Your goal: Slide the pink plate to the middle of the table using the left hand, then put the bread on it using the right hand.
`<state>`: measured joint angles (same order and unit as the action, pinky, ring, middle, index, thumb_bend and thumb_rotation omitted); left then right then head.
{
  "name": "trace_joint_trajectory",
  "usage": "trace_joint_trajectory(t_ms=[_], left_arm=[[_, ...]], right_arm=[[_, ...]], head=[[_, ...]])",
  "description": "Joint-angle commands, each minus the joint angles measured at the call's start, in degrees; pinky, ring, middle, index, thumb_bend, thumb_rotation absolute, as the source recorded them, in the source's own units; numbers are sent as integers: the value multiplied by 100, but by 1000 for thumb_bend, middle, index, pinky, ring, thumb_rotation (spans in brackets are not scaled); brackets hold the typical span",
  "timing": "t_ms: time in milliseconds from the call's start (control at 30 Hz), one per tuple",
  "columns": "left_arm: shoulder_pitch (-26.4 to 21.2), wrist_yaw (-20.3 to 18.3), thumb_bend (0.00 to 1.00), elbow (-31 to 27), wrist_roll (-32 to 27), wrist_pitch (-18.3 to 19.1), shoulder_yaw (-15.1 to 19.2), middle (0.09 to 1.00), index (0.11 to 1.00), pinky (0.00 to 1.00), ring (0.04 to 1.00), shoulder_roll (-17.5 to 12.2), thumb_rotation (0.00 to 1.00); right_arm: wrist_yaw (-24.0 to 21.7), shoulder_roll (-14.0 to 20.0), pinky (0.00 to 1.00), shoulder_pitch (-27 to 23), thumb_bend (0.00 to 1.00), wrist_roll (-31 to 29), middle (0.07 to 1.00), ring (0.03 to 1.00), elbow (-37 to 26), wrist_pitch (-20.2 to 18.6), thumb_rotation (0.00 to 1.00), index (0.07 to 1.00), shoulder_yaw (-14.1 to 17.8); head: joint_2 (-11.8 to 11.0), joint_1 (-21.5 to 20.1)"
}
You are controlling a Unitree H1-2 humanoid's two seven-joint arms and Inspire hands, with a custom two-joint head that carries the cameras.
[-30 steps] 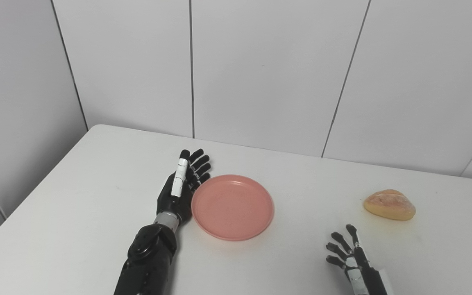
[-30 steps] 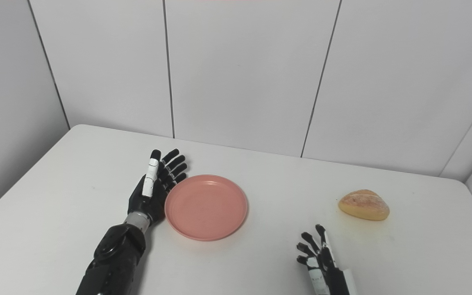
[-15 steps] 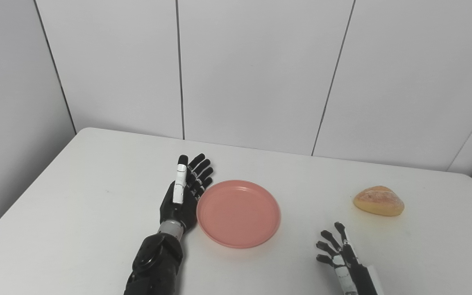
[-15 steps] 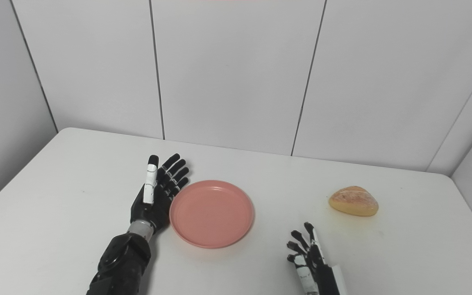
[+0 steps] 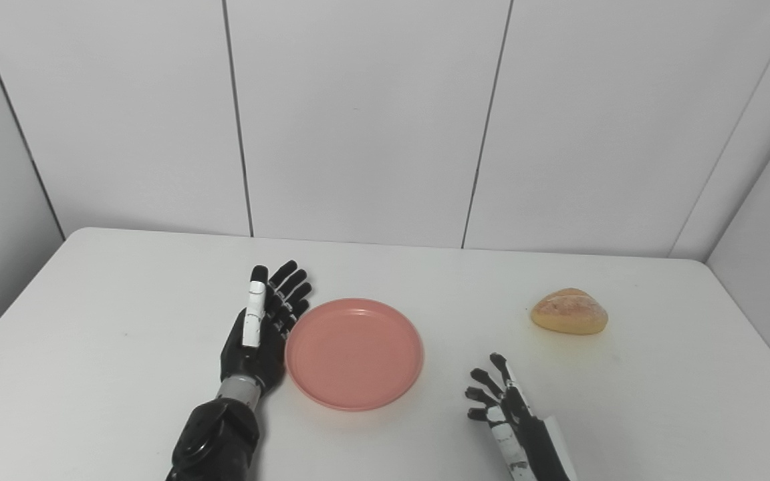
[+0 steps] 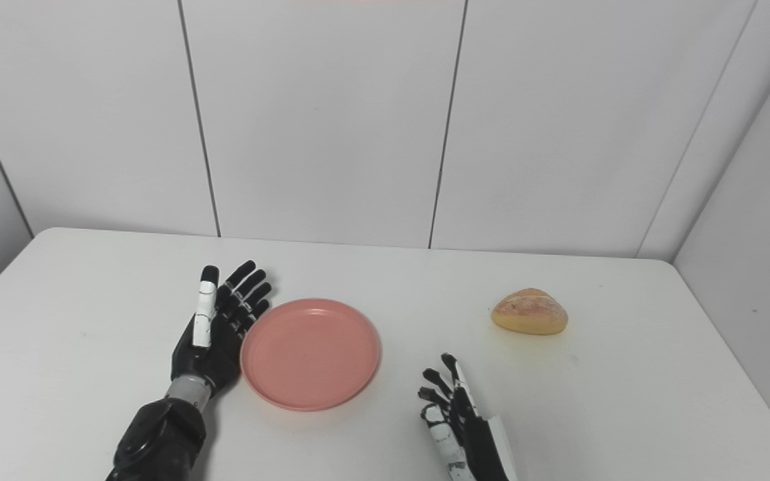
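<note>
Pink plate (image 5: 354,353) sits empty around the middle of the tabletop (image 5: 124,294), shallow and round with a raised rim.
Left hand (image 5: 259,331) stands flat against the plate's left edge, fingers straight and spread, holding nothing. Bread (image 5: 569,312), a golden crusty roll, lies toward the right edge. Right hand (image 5: 502,407) is splayed near the front edge, its wrist cut off by the frame.

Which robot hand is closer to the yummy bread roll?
The right hand. It is open on the white table, in front of and left of the golden round bread roll, not touching it. The left hand is farther off, open against the round pink plate's left rim.
</note>
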<state>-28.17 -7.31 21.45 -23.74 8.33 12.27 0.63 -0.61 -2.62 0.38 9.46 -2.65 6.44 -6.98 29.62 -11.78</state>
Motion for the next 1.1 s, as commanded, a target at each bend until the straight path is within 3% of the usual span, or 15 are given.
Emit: trace_joint_trajectory(t_ms=[0, 533, 700, 867, 1067], left_arm=[[8, -35, 867, -3, -48, 79, -8, 865, 784, 973, 897, -23, 730], [-80, -339, 839, 263, -75, -15, 100, 886, 816, 1000, 925, -166, 751], [-111, -466, 836, 366, -139, -20, 159, 882, 820, 1000, 929, -263, 759], [-173, -421, 881, 480, -220, 13, 236, 841, 759, 1000, 902, -275, 704], [-164, -496, 881, 539, -205, -78, 181, 852, 762, 999, 903, -304, 710]], right_arm=[[74, -161, 754, 93, 793, 3, 877, 813, 230, 188, 1000, 971, -113], [224, -327, 750, 25, 762, 100, 875, 815, 349, 182, 1000, 967, -221], [308, -420, 747, -50, 764, 152, 871, 817, 501, 240, 1000, 963, -280], [368, -473, 760, -120, 768, 207, 881, 829, 599, 282, 1000, 965, -301], [441, -468, 760, -116, 764, 258, 884, 828, 620, 385, 1000, 963, -284]], head=[[8, -106], [9, -569], [-14, -929], [5, -958], [-22, -962]])
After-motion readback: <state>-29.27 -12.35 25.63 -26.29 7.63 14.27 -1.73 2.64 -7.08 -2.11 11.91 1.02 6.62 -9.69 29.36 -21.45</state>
